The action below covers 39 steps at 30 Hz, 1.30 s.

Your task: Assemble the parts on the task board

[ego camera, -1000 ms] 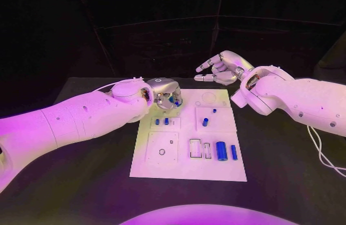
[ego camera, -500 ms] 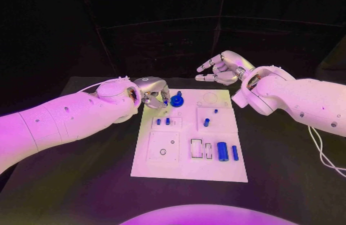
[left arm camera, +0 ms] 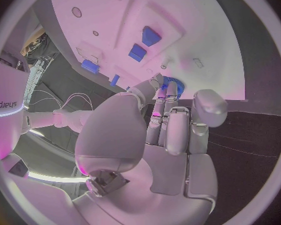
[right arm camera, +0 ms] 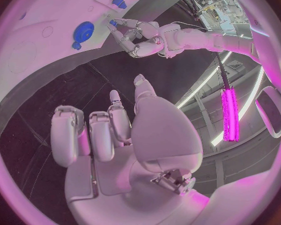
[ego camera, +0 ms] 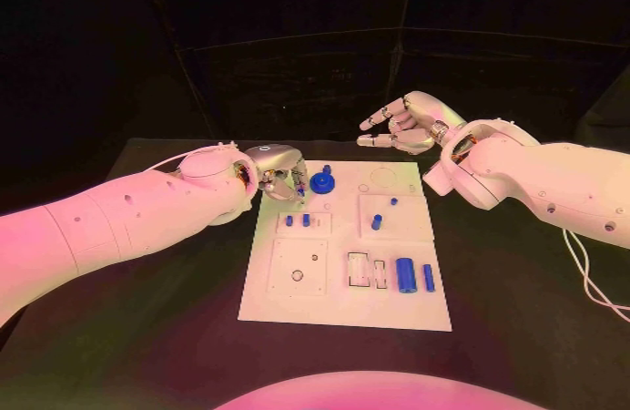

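The fingers [left arm camera: 170,116] of the left hand [ego camera: 279,175] are drawn together, and their tips are at a small blue piece to the left of the blue round part [ego camera: 323,188] near the far left corner of the task board [ego camera: 344,312]; whether they pinch it or only touch it cannot be told. In the left wrist view the fingers partly hide the round part, with that part resting on the white plate [left arm camera: 197,20]. The right wrist view shows the same part [right arm camera: 83,31] as a toothed blue disc with a small blue piece [right arm camera: 76,45] just beside it.

Nearer the middle of the board two small blue pegs [ego camera: 297,220] stand side by side in a square recess, and another short blue piece [ego camera: 374,221] lies in the recess to their right, with a tiny blue peg [ego camera: 392,201] beyond it. Toward the board's near right side a thick blue cylinder [ego camera: 404,275] and a thinner blue rod [ego camera: 428,278] lie parallel, just beside each other.

The board sits in the middle of the black worktop [ego camera: 157,337]. The right hand [ego camera: 404,124] hovers above the worktop's far edge, beyond the board's far right corner, fingers loosely curled and apart, holding nothing.
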{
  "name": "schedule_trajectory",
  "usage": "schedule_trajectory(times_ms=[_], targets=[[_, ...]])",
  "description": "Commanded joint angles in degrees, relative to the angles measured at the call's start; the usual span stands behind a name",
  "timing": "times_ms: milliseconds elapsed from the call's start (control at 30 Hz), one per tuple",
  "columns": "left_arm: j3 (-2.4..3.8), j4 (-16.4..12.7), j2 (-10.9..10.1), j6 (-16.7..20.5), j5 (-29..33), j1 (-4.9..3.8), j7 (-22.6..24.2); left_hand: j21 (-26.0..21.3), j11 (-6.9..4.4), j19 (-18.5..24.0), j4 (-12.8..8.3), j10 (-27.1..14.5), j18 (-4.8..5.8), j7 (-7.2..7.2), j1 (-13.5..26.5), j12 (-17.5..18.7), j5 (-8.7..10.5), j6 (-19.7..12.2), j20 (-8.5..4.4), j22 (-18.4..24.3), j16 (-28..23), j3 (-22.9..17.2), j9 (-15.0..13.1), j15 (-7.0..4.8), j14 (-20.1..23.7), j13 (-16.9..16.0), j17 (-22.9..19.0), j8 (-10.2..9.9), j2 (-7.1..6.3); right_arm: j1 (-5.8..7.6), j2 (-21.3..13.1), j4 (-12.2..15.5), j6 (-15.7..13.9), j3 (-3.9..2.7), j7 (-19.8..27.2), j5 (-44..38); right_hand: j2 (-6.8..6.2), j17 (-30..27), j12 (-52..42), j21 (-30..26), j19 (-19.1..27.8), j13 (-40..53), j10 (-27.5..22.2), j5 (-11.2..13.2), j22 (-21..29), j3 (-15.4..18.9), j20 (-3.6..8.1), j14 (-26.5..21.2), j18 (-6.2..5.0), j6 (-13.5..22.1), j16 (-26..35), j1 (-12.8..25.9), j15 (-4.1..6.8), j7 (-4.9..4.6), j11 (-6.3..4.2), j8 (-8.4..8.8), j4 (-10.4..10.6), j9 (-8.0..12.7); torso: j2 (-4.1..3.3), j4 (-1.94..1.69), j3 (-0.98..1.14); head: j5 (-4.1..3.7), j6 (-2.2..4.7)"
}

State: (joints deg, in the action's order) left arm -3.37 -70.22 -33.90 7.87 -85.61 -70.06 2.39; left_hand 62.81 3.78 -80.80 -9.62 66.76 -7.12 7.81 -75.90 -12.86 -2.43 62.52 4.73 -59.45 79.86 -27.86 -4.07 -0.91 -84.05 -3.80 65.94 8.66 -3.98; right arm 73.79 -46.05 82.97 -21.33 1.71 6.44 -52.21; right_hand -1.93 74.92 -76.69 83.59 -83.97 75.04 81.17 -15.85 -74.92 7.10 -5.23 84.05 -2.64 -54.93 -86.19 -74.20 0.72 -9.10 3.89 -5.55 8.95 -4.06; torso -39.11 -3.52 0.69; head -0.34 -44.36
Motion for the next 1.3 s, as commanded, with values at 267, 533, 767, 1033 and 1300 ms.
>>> schedule_trajectory(times_ms=[267, 533, 767, 1033, 1300], targets=[[-0.28, 0.5, 0.53, -2.15, 0.67, 0.24, -0.07, 0.26, 0.05, -0.01, 0.34, 0.35, 0.69, -0.1, 0.46, 0.23, -0.29, 0.42, -0.04, -0.09, 0.01, 0.12, 0.07, -0.03, -1.05, -0.02, -0.12, -0.35, 0.06, 0.1, 0.12, 0.05, 0.36, -0.04, 0.58, 0.13, 0.18, 7.52, -0.04, -0.26, 0.2, 3.76, -0.12, -0.29, -0.91, 0.3, -0.13, 4.23, -0.27, 0.04, 0.32, -0.2, -0.05, 0.43, -0.14, -0.22, -0.1, -0.03, 0.03, 0.03, 0.02, -0.07, -0.14], [-0.83, 0.71, 0.69, -2.87, 0.68, 0.29, -0.29, 0.38, 0.0, -0.03, 0.31, 0.48, 0.71, -0.14, 0.42, 0.27, -0.29, 0.5, -0.05, -0.23, -0.02, 0.1, 0.06, -0.05, -1.03, -0.04, -0.19, -0.36, 0.08, 0.1, 0.15, 0.05, 0.39, -0.04, 0.58, 0.13, 0.18, 7.52, -0.04, -0.26, 0.2, 3.76, -0.12, -0.29, -0.91, 0.3, -0.13, 4.23, -0.27, 0.04, 0.32, -0.2, -0.05, 0.43, -0.14, -0.22, -0.1, -0.03, 0.03, 0.01, 0.0, -0.12, -0.2], [-1.2, 0.94, 0.92, -2.99, 0.67, 0.31, -0.71, 0.41, -0.01, -0.04, 0.3, 0.52, 0.72, -0.16, 0.42, 0.29, -0.29, 0.52, -0.05, -0.27, -0.05, 0.1, 0.05, -0.06, -1.01, -0.05, -0.28, -0.36, 0.06, 0.1, 0.24, 0.0, 0.43, -0.04, 0.61, 0.13, 0.28, 7.54, -0.02, -0.27, 0.21, 3.74, -0.13, -0.29, -0.88, 0.34, -0.12, 4.24, -0.28, 0.03, 0.31, -0.31, -0.04, 0.43, -0.15, -0.24, -0.15, -0.03, 0.02, 0.04, -0.01, -0.13, -0.09], [-1.41, 1.98, 1.64, -2.84, 0.67, 0.35, -0.98, 0.37, -0.01, -0.01, 0.27, 0.53, 0.71, -0.16, 0.4, 0.34, -0.29, 0.53, -0.06, -0.23, -0.05, 0.09, 0.06, -0.07, -1.01, -0.05, -0.29, -0.39, 0.04, 0.1, 0.29, -0.02, 0.46, -0.04, 0.65, 0.13, 0.28, 7.54, -0.02, -0.27, 0.21, 3.74, -0.13, -0.29, -0.88, 0.34, -0.12, 4.24, -0.28, 0.03, 0.31, -0.31, -0.04, 0.43, -0.15, -0.24, -0.15, -0.03, 0.01, 0.07, -0.02, -0.25, -0.17], [-1.45, 2.73, 2.13, -2.7, 0.67, 0.41, -1.11, 0.31, -0.01, 0.01, 0.25, 0.53, 0.69, -0.16, 0.39, 0.38, -0.29, 0.52, -0.06, -0.18, -0.06, 0.09, 0.06, -0.07, -1.01, -0.05, -0.3, -0.41, 0.02, 0.1, 0.28, -0.03, 0.48, -0.04, 0.63, 0.13, 0.28, 7.54, -0.02, -0.27, 0.21, 3.74, -0.13, -0.29, -0.88, 0.34, -0.12, 4.24, -0.28, 0.03, 0.31, -0.31, -0.04, 0.43, -0.15, -0.24, -0.15, -0.03, 0.01, 0.03, 0.0, -0.29, -0.2]])
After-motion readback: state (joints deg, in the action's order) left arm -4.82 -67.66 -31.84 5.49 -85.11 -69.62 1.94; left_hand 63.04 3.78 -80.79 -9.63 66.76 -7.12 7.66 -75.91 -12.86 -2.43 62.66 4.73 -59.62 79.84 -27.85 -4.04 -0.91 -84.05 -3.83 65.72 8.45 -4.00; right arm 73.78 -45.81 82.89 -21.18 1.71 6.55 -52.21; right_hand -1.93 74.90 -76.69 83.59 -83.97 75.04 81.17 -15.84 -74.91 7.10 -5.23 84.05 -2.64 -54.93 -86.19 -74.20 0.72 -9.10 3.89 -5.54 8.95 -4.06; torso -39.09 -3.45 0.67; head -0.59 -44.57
